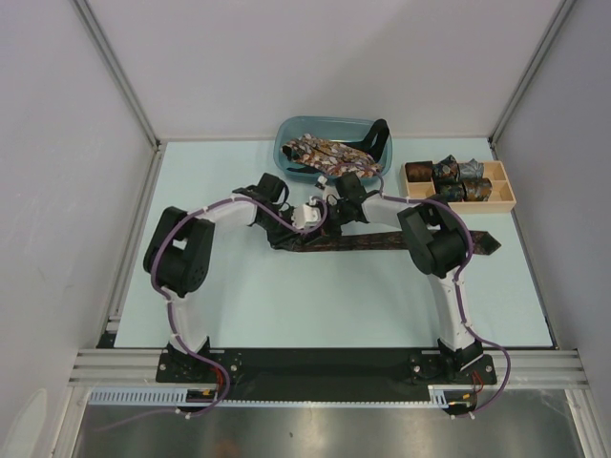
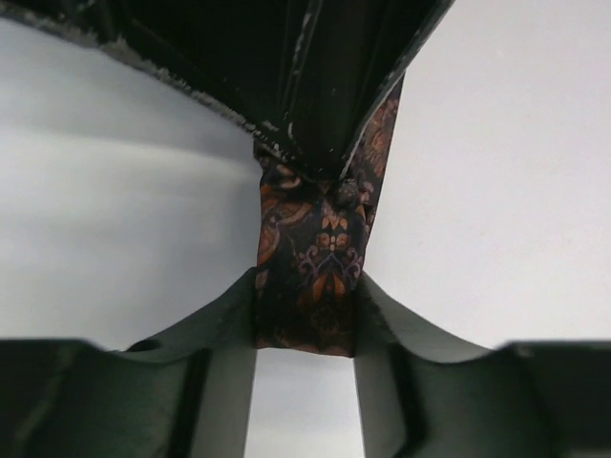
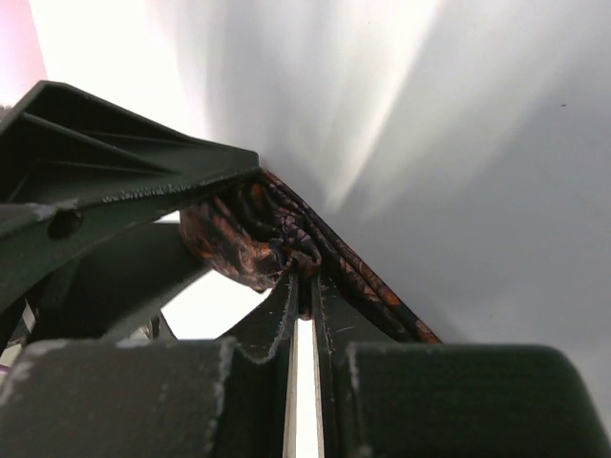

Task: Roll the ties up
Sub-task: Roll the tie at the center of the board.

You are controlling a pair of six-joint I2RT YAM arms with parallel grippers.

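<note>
No readable text, labels or numbers anywhere.

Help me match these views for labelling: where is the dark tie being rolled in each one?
Top external: the dark tie lies across the middle of the table, under both arms.
Left wrist: centre frame, between the left pincer's fingers.
Right wrist: bunched left of centre, pinched by the right pincer.
Shared landmark: the pale table beneath it.

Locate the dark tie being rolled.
Top view: the dark tie lies across the table, pointed end beside the right arm, other end coiled in the right claw, near the blue bin.
</note>
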